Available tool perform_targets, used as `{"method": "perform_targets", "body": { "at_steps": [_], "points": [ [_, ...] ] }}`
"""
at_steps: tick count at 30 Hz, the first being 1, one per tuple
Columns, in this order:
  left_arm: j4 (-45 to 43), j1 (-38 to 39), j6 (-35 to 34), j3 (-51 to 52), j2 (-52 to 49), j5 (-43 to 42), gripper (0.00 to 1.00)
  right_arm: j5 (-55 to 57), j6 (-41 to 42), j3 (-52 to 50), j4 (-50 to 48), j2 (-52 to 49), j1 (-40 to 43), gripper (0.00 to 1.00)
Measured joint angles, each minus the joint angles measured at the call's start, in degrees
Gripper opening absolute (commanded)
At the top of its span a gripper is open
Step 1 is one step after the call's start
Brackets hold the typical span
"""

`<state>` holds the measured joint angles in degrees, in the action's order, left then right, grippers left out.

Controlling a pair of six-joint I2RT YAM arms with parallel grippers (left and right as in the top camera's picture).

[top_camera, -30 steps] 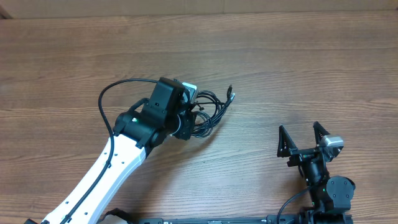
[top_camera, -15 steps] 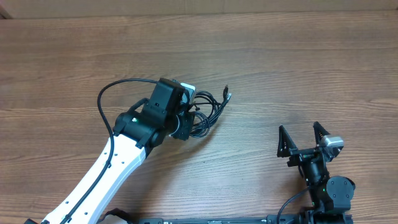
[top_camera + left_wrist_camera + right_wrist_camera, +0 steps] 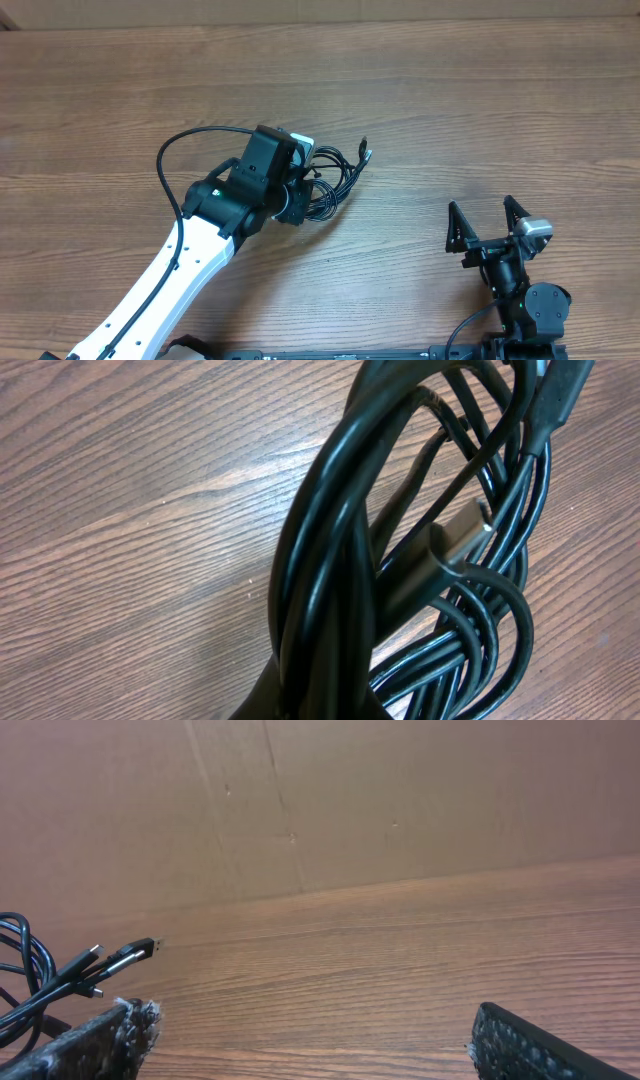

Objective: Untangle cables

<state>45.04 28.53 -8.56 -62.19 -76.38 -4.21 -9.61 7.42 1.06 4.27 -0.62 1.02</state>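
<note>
From above, the cables [image 3: 335, 180] show as a small black knot of loops near the middle of the desk [image 3: 480, 110], with their plug ends [image 3: 368, 152] poking out on the far right side of the knot. The left hand [image 3: 303, 192] is buried in the near left side of that knot. Its own black wrist housing covers it, so from up there I cannot see how its fingers stand. The left wrist camera settles that. The strands run down together into one tight waist at the bottom of its view, pinched in the closed hand, then fan out above into several loops over the wood grain, and a metal-tipped plug [image 3: 462, 538] lies across them. The right wrist camera catches only the edge of the knot, low on its far left, with the plug tips pointing right and a brown board [image 3: 400, 800] standing behind the desk. The right hand [image 3: 489, 222] sits at the near right, well apart from the cables, its two fingers spread wide with only bare wood between them. The white left arm [image 3: 170, 270] slants in from the near left, and its thicker black lead [image 3: 175, 150] arches out to the left of the wrist.
</note>
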Motion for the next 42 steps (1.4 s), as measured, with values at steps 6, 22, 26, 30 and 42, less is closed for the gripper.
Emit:
{"method": "perform_targets", "body": {
  "at_steps": [6,22,26,30,42],
  "points": [
    [0.0,0.0,0.0,0.0,0.0,0.0,0.04,0.0,0.0,0.0,0.0,0.0,0.0,1.00],
    [-0.5,0.0,1.3,0.0,0.0,0.0,0.04,0.0,0.0,0.0,0.0,0.0,0.0,1.00],
    [-1.1,0.0,1.7,0.0,0.0,0.0,0.04,0.0,0.0,0.0,0.0,0.0,0.0,1.00],
    [-1.3,0.0,1.7,0.0,0.0,-0.1,0.04,0.0,0.0,0.0,0.0,0.0,0.0,1.00],
    [-0.2,0.0,13.4,0.0,0.0,-4.9,0.04,0.2,-0.1,0.0,0.0,0.0,0.0,1.00]
  ]
}}
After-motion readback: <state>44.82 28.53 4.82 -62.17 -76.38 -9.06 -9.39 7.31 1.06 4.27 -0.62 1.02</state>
